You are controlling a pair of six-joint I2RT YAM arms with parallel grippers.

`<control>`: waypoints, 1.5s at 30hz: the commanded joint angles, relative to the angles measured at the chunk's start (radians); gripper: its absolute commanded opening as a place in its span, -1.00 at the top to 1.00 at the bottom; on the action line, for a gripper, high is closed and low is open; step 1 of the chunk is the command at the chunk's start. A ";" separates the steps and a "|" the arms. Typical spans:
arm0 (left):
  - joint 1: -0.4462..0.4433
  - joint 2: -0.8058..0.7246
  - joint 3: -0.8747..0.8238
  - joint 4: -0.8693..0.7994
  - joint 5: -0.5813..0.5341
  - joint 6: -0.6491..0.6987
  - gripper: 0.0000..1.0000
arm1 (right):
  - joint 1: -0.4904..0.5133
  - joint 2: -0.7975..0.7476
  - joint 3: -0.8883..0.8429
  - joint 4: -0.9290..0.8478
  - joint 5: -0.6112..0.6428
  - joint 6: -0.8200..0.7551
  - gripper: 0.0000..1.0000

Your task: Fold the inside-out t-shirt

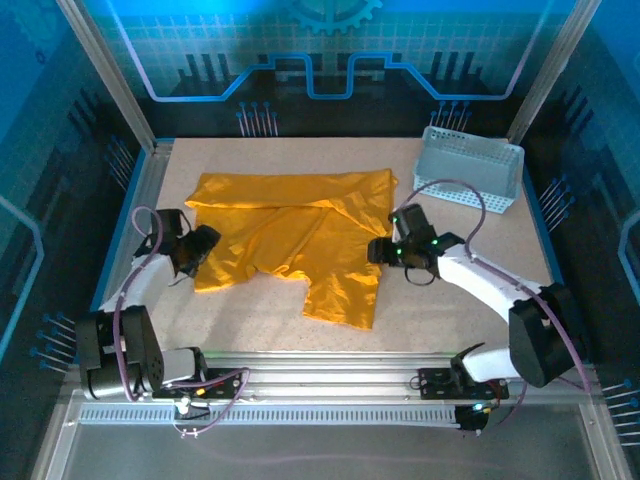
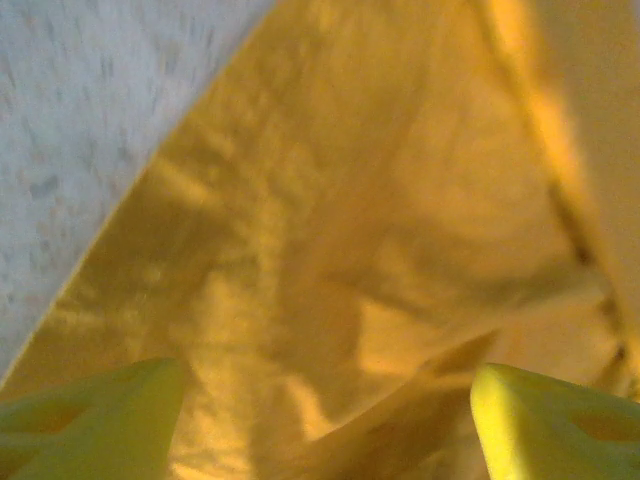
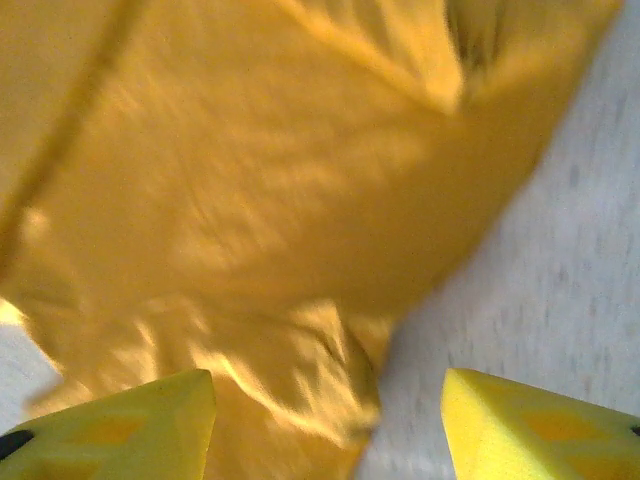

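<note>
A speckled beige desk (image 1: 250,320) lies inside an enclosure of silver metal posts (image 1: 105,70), with grooved metal rails (image 1: 330,378) along its near edge. The back wall (image 1: 200,40) is a glowing blue panel printed with a fine grid, a bright circuit-like outline and part of a gear at the top. The side panels (image 1: 40,250) are darker blue with rows of small pin shapes, and the light over the desk is even.
</note>
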 commanded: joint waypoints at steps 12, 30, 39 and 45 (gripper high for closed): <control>0.085 0.182 -0.055 0.060 0.026 -0.027 -0.35 | 0.033 0.235 0.010 0.058 0.059 0.160 0.21; 0.132 0.061 -0.083 -0.023 -0.142 0.008 -0.37 | -0.141 0.048 -0.080 -0.104 0.172 0.144 0.90; 0.114 -0.161 -0.100 -0.177 -0.125 0.015 -0.81 | -0.083 -0.136 -0.079 -0.286 0.124 0.105 0.00; 0.120 -0.306 -0.157 -0.245 -0.194 -0.008 -0.82 | -0.011 -0.258 -0.168 -0.478 0.149 0.262 0.02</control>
